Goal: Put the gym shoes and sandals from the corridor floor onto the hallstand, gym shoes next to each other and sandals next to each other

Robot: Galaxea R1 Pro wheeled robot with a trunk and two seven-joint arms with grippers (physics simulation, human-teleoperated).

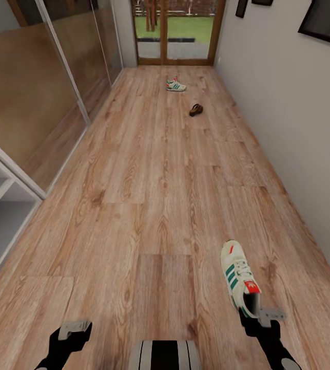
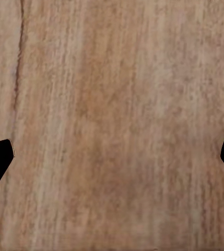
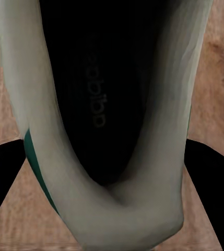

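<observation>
A white gym shoe [image 1: 239, 277] with green stripes lies near me on the corridor floor [image 1: 149, 195], toe pointing away. My right gripper [image 1: 254, 311] is shut on its heel. In the right wrist view the fingers [image 3: 7, 178] press both sides of the shoe's heel collar [image 3: 112, 209]. The second gym shoe [image 1: 175, 85] and one dark brown sandal [image 1: 196, 109] lie far down the corridor. The light grey hallstand [image 1: 0, 205] shows at the left edge. My left gripper [image 1: 75, 329] hangs open over bare planks [image 2: 117, 104].
A glass-fronted wardrobe [image 1: 41, 77] runs along the left wall beyond the hallstand. A white wall [image 1: 298, 128] bounds the right side. A glazed door [image 1: 177, 31] closes the far end. My base [image 1: 165, 354] shows at the bottom.
</observation>
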